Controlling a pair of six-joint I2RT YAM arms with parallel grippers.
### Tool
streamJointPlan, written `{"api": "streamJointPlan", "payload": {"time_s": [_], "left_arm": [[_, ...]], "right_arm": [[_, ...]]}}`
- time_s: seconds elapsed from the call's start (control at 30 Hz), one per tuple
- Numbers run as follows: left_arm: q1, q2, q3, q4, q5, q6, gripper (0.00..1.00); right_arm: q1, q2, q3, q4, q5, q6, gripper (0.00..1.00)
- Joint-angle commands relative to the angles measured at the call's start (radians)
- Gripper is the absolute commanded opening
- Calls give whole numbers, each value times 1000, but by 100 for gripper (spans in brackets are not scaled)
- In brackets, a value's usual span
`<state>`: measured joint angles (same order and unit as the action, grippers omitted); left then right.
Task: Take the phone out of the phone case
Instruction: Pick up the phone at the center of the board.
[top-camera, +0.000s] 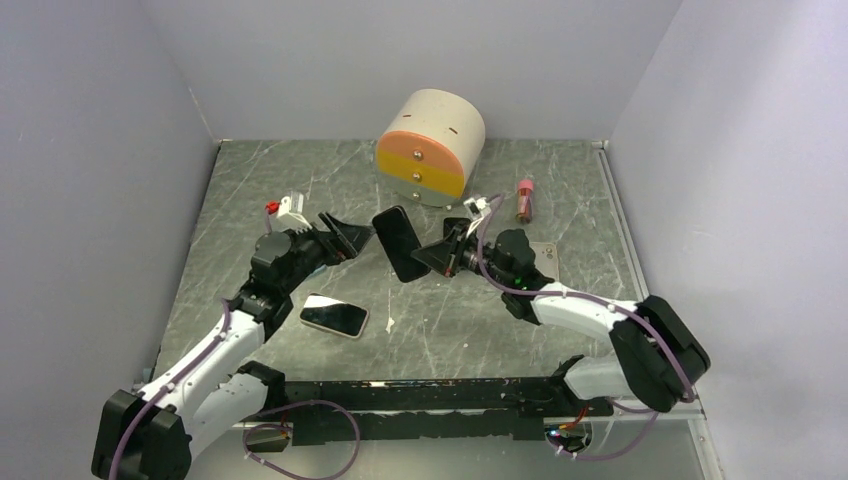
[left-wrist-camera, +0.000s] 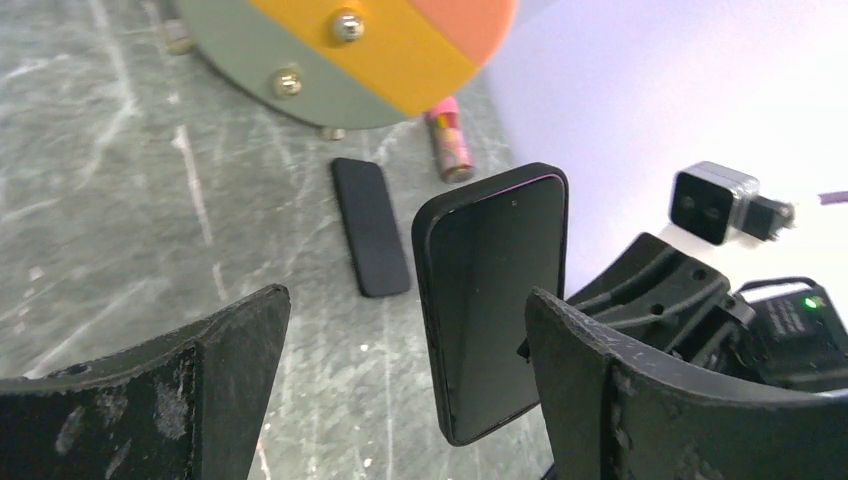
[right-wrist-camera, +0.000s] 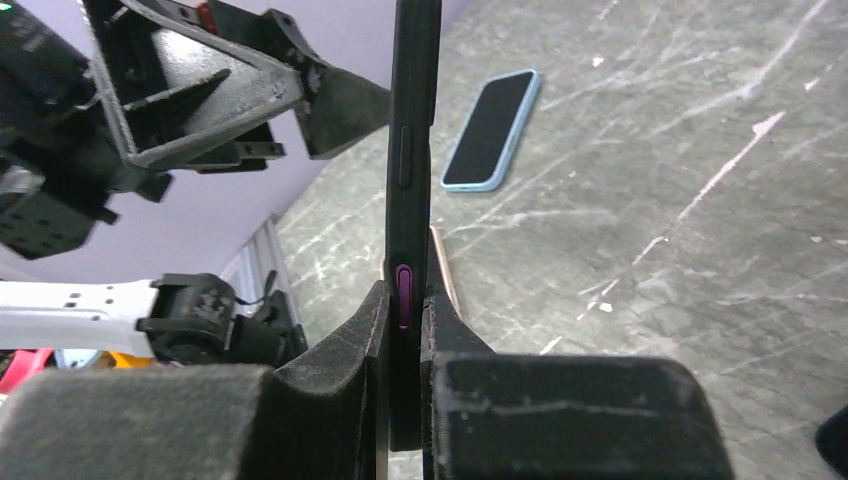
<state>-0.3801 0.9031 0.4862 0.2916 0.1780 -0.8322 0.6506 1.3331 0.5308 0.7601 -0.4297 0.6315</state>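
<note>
A smartphone with a pale gold rim (top-camera: 334, 316) is lying flat on the grey marbled surface (top-camera: 450, 320), nearest the arm bases. Beyond it, the right hand (top-camera: 427, 257) is pinching the black phone case (right-wrist-camera: 412, 150) narrowly by one edge, holding it upright above the surface, with the dark-screened phone (left-wrist-camera: 495, 290) sitting inside. The left hand (top-camera: 355, 238) is gaping wide just beside the case. Farther back, a slim black slab (left-wrist-camera: 370, 225) is lying flat, with a pink tube (top-camera: 524, 200) nearby. A round beige drawer unit (top-camera: 430, 148) is standing by the back wall.
</note>
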Motion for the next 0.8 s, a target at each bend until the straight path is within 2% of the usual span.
{"api": "streamJointPlan", "payload": {"time_s": [0.0, 0.3, 0.6, 0.77], "left_arm": [[4, -12, -21, 226, 155, -8, 91], [9, 141, -67, 622, 409, -178, 87], [9, 286, -37, 898, 604, -318, 67], [8, 350, -45, 1029, 639, -389, 48]], "right_arm": [[-1, -106, -29, 192, -25, 93, 0], [-2, -181, -79, 299, -79, 187, 0], [-1, -208, -73, 303, -135, 211, 0], [-1, -212, -80, 328, -141, 222, 0]]}}
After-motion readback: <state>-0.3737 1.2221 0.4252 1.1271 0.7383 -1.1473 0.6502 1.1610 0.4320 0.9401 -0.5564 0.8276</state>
